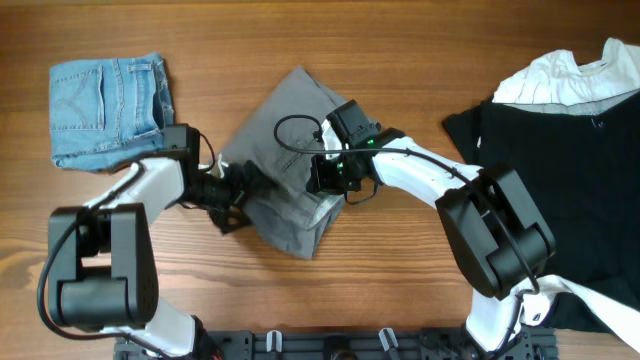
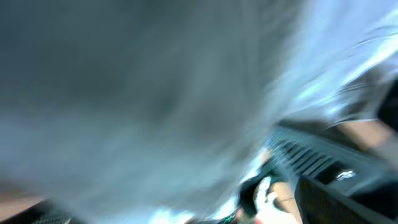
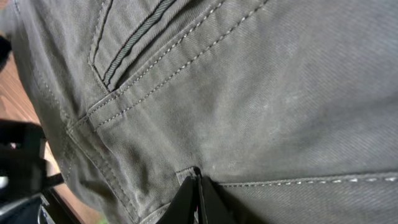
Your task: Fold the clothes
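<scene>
The grey shorts lie crumpled in the middle of the table, with a paler lining showing at their lower right edge. My right gripper is over their right half. In the right wrist view its fingers are shut on the grey shorts' fabric by a belt loop and a stitched seam. My left gripper is at the shorts' left edge. The left wrist view is blurred and filled with grey cloth, so its fingers are hidden.
Folded light-blue denim shorts lie at the back left. A black garment and a white one lie on the right. The wooden table shows in front of the shorts. The right arm's black gripper body shows in the left wrist view.
</scene>
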You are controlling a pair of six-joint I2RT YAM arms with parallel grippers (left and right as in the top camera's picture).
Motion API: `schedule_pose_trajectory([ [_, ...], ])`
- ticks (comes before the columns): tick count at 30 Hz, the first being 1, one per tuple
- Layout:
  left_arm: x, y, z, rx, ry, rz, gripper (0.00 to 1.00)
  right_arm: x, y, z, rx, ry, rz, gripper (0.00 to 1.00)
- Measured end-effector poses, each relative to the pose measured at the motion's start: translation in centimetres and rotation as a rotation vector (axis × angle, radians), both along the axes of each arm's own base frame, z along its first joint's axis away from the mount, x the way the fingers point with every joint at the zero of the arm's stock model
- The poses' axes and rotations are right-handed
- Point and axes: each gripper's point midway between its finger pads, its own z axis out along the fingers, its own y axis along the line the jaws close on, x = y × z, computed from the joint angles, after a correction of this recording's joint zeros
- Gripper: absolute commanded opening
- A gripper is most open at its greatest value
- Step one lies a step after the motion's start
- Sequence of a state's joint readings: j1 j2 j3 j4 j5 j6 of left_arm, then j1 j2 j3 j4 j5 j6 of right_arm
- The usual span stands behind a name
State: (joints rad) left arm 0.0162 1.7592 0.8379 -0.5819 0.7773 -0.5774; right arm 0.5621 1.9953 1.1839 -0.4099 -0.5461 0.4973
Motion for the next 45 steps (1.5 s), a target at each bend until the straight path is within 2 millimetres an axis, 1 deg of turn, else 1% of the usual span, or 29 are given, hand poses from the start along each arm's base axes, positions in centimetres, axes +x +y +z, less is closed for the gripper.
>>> schedule_pose_trajectory([
  [4, 1.9, -1.3, 0.3, -0.062, -0.067, 0.063, 0.95, 0.0, 0.0, 0.0, 0.000, 0.000, 0.000, 0.04],
  [6, 2.3, -1.7, 0.3, -0.062, -0.076, 0.074, 0.90, 0.0, 0.0, 0.0, 0.000, 0.000, 0.000, 0.04],
  [8, 2.9, -2.3, 0.2, -0.045, -0.105, 0.077, 0.82, 0.0, 0.0, 0.0, 0.000, 0.000, 0.000, 0.04],
  [13, 5.0, -3.8, 0.1, 0.006, -0.244, 0.053, 0.73, 0.0, 0.0, 0.0, 0.000, -0.001, -0.001, 0.04],
  [16, 5.7, -4.2, -0.1, 0.041, -0.287, 0.054, 0.68, 0.1, -0.1, 0.0, -0.001, 0.000, -0.003, 0.04],
  [19, 6.3, -4.0, -0.4, 0.079, -0.289, 0.088, 0.63, 0.1, -0.1, 0.0, -0.001, 0.000, -0.003, 0.04],
  [21, 6.7, -4.0, -0.3, 0.093, -0.307, 0.102, 0.53, 0.1, -0.1, 0.0, 0.000, 0.000, -0.002, 0.04],
  [22, 7.1, -3.8, -0.4, 0.106, -0.319, 0.113, 0.43, 0.1, -0.1, 0.0, 0.000, 0.000, -0.002, 0.04],
  [24, 7.4, -3.4, -0.7, 0.130, -0.329, 0.126, 0.39, 0.1, -0.1, 0.0, -0.001, 0.000, -0.003, 0.04],
  [25, 7.4, -3.2, -0.9, 0.145, -0.332, 0.128, 0.39, 0.1, -0.1, 0.0, -0.001, 0.001, -0.003, 0.04],
  [26, 7.4, -3.2, -1.1, 0.151, -0.336, 0.119, 0.42, 0.0, -0.1, 0.0, -0.002, 0.003, -0.002, 0.04],
  [28, 7.3, -3.1, -1.2, 0.163, -0.356, 0.093, 0.52, -0.1, -0.2, -0.1, -0.005, 0.009, -0.003, 0.04],
  [30, 7.3, -3.4, -1.0, 0.160, -0.390, 0.048, 0.58, -0.2, -0.3, -0.1, -0.008, 0.013, -0.002, 0.04],
  [33, 7.2, -3.8, -0.6, 0.149, -0.460, -0.049, 0.61, 0.0, -0.5, 0.6, -0.003, -0.004, 0.004, 0.04],
  [36, 6.9, -4.1, -0.4, 0.139, -0.516, -0.128, 0.63, 0.8, -1.1, 2.3, 0.013, -0.048, -0.010, 0.04],
  [37, 6.9, -4.1, -0.4, 0.141, -0.520, -0.133, 0.64, 1.7, -1.6, 4.1, 0.033, -0.089, -0.031, 0.04],
  [38, 6.8, -4.3, -0.4, 0.138, -0.543, -0.165, 0.65, 1.9, -1.8, 4.6, 0.039, -0.101, -0.038, 0.04],
  [40, 6.8, -4.4, -0.2, 0.135, -0.565, -0.183, 0.69, 2.9, -2.6, 6.3, 0.056, -0.138, -0.068, 0.04],
  [41, 6.9, -4.5, -0.2, 0.129, -0.575, -0.185, 0.69, 3.5, -3.2, 6.8, 0.061, -0.149, -0.090, 0.04],
  [43, 7.1, -4.6, -0.1, 0.119, -0.590, -0.184, 0.68, 4.1, -4.4, 6.8, 0.041, -0.140, -0.142, 0.04],
  [45, 7.4, -4.8, 0.0, 0.110, -0.597, -0.174, 0.67, 4.6, -5.8, 6.2, 0.001, -0.116, -0.200, 0.04],
])
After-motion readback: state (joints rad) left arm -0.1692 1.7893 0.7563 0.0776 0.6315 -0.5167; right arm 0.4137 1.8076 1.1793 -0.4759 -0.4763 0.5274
